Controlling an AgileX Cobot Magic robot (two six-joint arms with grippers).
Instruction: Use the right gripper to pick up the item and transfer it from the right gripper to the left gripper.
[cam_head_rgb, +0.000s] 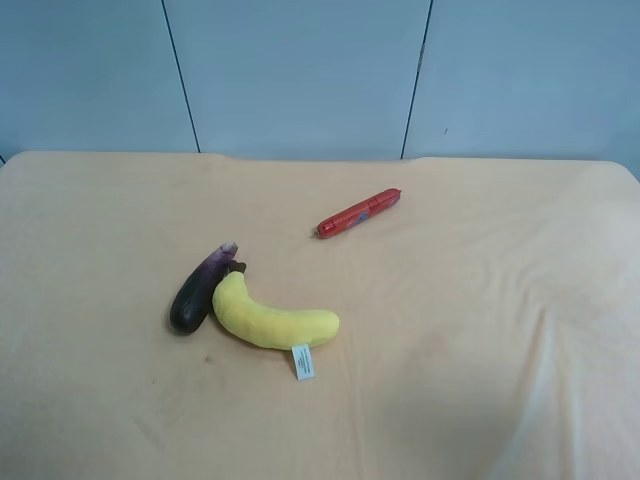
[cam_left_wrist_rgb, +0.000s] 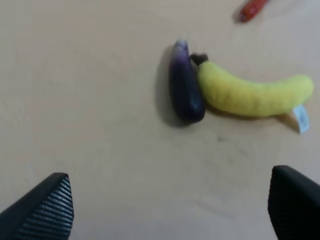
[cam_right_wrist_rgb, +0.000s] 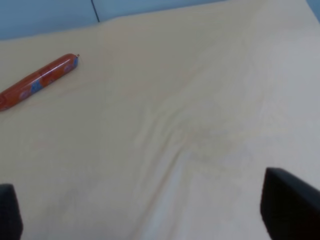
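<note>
The item, a glossy dark purple toy eggplant (cam_head_rgb: 198, 290) with a pale stem end, lies on the tan cloth left of centre, touching the tip of a yellow plush banana (cam_head_rgb: 270, 318). In the left wrist view the eggplant (cam_left_wrist_rgb: 185, 85) lies well beyond my left gripper (cam_left_wrist_rgb: 172, 212), whose fingertips (cam_left_wrist_rgb: 47, 207) stand far apart and empty. My right gripper (cam_right_wrist_rgb: 150, 212) is open too, with nothing between its fingers (cam_right_wrist_rgb: 290, 205); only bare cloth lies under it. Neither arm shows in the exterior high view.
A thin red sausage stick (cam_head_rgb: 358, 213) lies toward the back right of the cloth-covered table (cam_head_rgb: 480, 330); it also appears as the sausage stick (cam_right_wrist_rgb: 37, 81) in the right wrist view. The banana's white tag (cam_head_rgb: 303, 362) points toward the front. Blue wall panels stand behind the table.
</note>
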